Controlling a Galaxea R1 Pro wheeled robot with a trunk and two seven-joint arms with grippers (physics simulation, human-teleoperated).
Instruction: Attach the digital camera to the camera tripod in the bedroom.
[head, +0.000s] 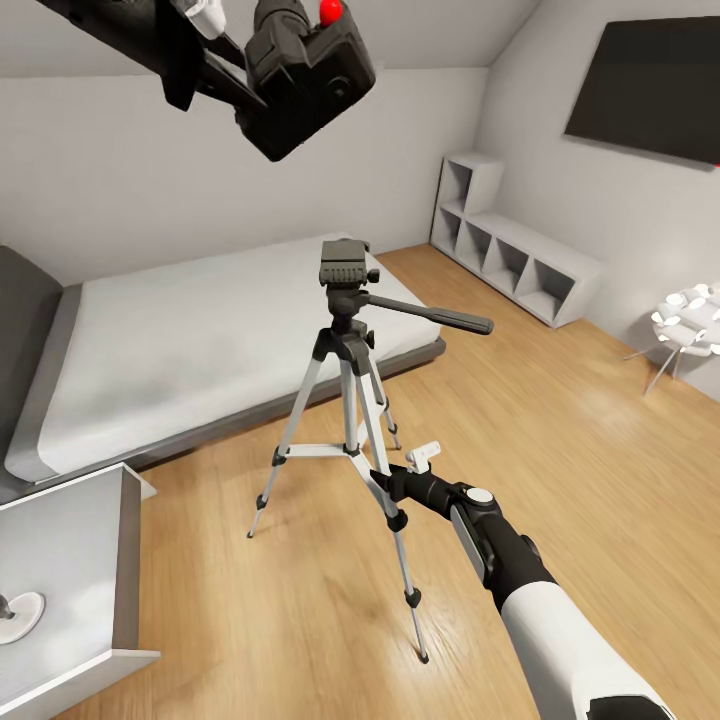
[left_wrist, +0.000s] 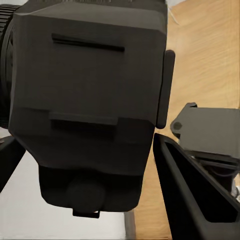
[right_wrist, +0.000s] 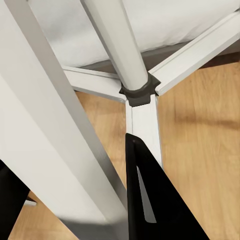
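Note:
The digital camera (head: 312, 85), black with a red dot on top, hangs high at the upper left, above and left of the tripod's head. My left gripper (head: 275, 60) is shut on it. In the left wrist view the camera's body (left_wrist: 85, 90) sits between my fingers (left_wrist: 190, 195), with the pan head (left_wrist: 210, 130) beyond it. The camera tripod (head: 350, 340) stands on the wood floor before the bed, its head (head: 345, 262) bare and its handle (head: 440, 315) pointing right. My right gripper (head: 385, 487) is shut on a silver leg (right_wrist: 55, 150) near the brace hub (right_wrist: 139, 92).
A low grey-framed bed (head: 200, 340) lies behind the tripod. White cube shelves (head: 510, 250) line the right wall under a dark panel (head: 650, 85). A white chair (head: 690, 320) stands at the far right. A grey-white bedside unit (head: 70, 580) is at the bottom left.

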